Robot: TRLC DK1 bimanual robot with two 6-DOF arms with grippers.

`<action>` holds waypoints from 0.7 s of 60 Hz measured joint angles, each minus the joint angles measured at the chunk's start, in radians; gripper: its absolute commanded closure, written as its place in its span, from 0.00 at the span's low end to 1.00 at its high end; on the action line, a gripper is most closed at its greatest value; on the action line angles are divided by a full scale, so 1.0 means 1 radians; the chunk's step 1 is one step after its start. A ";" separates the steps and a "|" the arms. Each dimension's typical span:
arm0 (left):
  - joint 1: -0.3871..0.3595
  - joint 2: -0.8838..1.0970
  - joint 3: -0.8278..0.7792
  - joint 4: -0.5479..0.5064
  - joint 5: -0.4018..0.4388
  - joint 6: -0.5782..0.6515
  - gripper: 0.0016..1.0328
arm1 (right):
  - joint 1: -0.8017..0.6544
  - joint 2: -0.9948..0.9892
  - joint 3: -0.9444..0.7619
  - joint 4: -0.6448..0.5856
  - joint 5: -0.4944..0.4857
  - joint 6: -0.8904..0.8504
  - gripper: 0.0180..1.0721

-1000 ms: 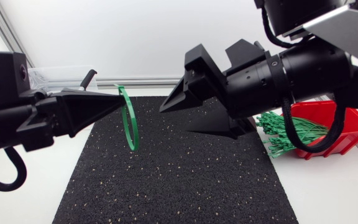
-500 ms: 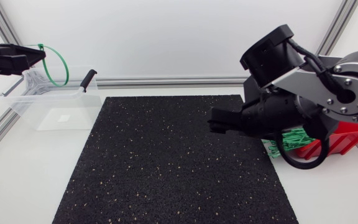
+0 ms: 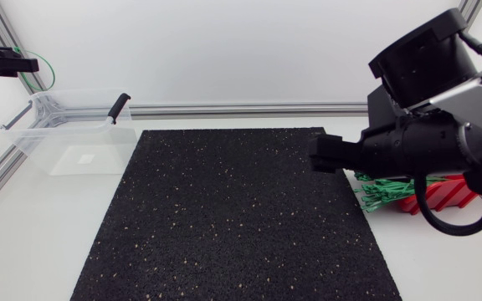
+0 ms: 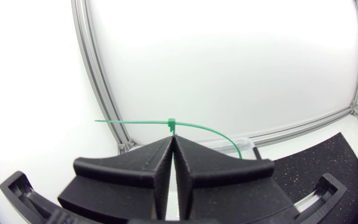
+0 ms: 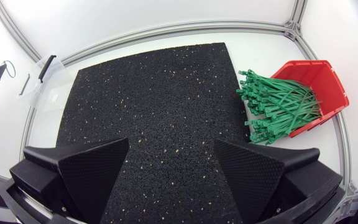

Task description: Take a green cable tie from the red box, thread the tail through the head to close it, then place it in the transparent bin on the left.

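The left tool (image 4: 173,139) pinches the cable tie (image 4: 171,124).

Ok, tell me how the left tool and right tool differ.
The left tool is shut on a green cable tie; the right tool is open and empty. The left tool is up near the transparent bin; the right tool hangs over the mat beside the red box. Both are matte black.

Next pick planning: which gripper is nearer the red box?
Right. The right gripper is beside the red box; the left gripper, gripping a cable tie, is away by the transparent bin.
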 measured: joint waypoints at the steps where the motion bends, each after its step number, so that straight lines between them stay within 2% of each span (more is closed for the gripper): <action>1: -0.001 0.013 0.003 0.007 -0.010 0.003 0.78 | 0.002 -0.004 0.000 -0.004 0.002 0.000 0.05; 3: -0.006 0.044 0.010 0.014 -0.032 0.010 0.69 | 0.008 -0.014 -0.002 -0.010 0.010 0.000 0.05; 8: -0.020 0.112 0.029 0.017 -0.059 0.026 0.36 | 0.025 -0.037 -0.013 -0.023 0.016 0.000 0.05; 12: -0.032 0.166 0.043 0.013 -0.082 0.037 0.03 | 0.031 -0.053 -0.024 -0.033 0.016 0.000 0.05; 28: -0.060 0.218 0.044 -0.011 -0.133 0.055 0.03 | 0.037 -0.098 -0.036 -0.073 0.027 0.000 0.05; 42: -0.075 0.033 0.013 -0.046 -0.136 0.055 0.03 | 0.037 -0.143 -0.035 -0.080 0.116 -0.023 0.05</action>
